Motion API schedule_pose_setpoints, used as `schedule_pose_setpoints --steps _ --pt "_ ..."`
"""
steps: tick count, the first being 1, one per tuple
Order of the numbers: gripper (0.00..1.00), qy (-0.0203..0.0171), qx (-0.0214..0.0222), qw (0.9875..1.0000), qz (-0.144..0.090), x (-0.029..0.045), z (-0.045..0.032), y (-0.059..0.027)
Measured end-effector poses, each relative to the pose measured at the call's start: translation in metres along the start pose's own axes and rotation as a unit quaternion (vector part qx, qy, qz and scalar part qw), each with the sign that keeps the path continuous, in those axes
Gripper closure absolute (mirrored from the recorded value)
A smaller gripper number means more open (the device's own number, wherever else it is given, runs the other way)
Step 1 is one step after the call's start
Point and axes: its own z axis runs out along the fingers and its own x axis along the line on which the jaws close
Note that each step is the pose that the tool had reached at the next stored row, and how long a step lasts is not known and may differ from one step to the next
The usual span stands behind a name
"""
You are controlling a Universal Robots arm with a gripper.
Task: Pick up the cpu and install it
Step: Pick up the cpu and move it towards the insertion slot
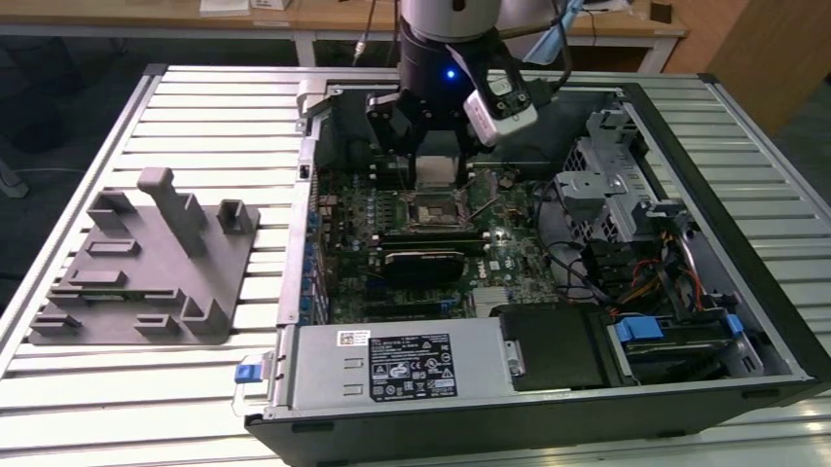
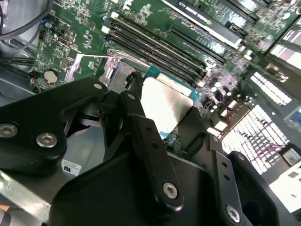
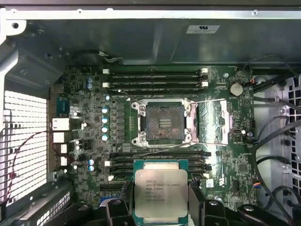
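My gripper [image 1: 437, 167] is shut on the cpu [image 1: 439, 171], a thin square chip with a silvery top plate, and holds it flat above the green motherboard [image 1: 513, 248] inside the open computer case. In the first wrist view the cpu [image 3: 160, 190] sits between two black fingers [image 3: 196, 202], just short of the socket [image 3: 163, 123]. The socket lies bare, its metal load plate [image 3: 214, 123] swung open to one side. In the second wrist view the cpu [image 2: 164, 101] shines between the fingers [image 2: 141, 129], over the memory slots [image 2: 155, 44].
The case wall [image 1: 307, 195] and a drive cage [image 1: 610, 185] with cables flank the motherboard. A power supply [image 1: 403, 365] fills the case's near end. A large grey tray [image 1: 143, 263] with upright posts stands on the slatted table at the exterior view's left.
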Motion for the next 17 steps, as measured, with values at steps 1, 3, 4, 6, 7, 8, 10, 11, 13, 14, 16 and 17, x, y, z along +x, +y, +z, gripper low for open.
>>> schedule_pose_setpoints --steps 1,3,4,6,7,8,10,11,13,14,16,17 --pt "0.45 0.0000 0.0001 1.0000 0.000 -0.0004 0.0018 0.0006" --pt "0.45 0.0001 0.0001 1.0000 0.000 -0.0013 0.0056 0.0021" --pt "0.45 0.0001 0.0001 1.0000 0.000 -0.0016 0.0073 0.0030" --pt "0.45 0.0000 0.0001 1.0000 0.000 -0.0024 0.0112 0.0050" --pt "0.45 0.0000 0.0001 1.0000 0.000 -0.0029 0.0131 0.0063" --pt "0.45 0.0000 0.0000 1.0000 0.000 -0.0032 0.0151 0.0080" --pt "0.45 0.0000 0.0000 1.0000 0.000 -0.0040 0.0189 0.0122" --pt "0.45 0.0000 0.0001 1.0000 0.000 -0.0044 0.0208 0.0145" --pt "0.45 0.0000 0.0000 1.0000 0.000 -0.0056 0.0249 0.0192" --pt "0.45 0.0001 0.0001 1.0000 0.000 -0.0061 0.0268 0.0213" --pt "0.45 0.0001 0.0001 1.0000 0.000 -0.0070 0.0307 0.0250" --pt "0.45 0.0001 0.0000 1.0000 0.000 -0.0073 0.0326 0.0265"
